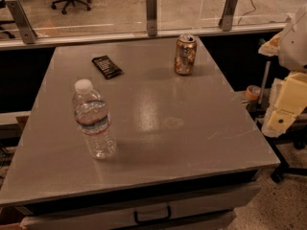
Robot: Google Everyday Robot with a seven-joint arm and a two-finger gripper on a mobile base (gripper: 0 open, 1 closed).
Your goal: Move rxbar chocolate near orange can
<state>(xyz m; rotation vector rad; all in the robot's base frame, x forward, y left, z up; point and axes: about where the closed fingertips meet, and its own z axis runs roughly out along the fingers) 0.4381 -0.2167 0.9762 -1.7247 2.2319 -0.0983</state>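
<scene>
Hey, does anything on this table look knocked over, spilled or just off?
Nothing stands out. The orange can and the water bottle stand upright, nothing is spilled, and the rxbar chocolate lies flat, only turned askew on the table. The hand hangs beyond the table's right edge.

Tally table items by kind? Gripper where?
Bar: 1
Can: 1
Bottle: 1
Total: 3 on the table
Gripper: at the right edge, beside the table, touching none of them.
</scene>
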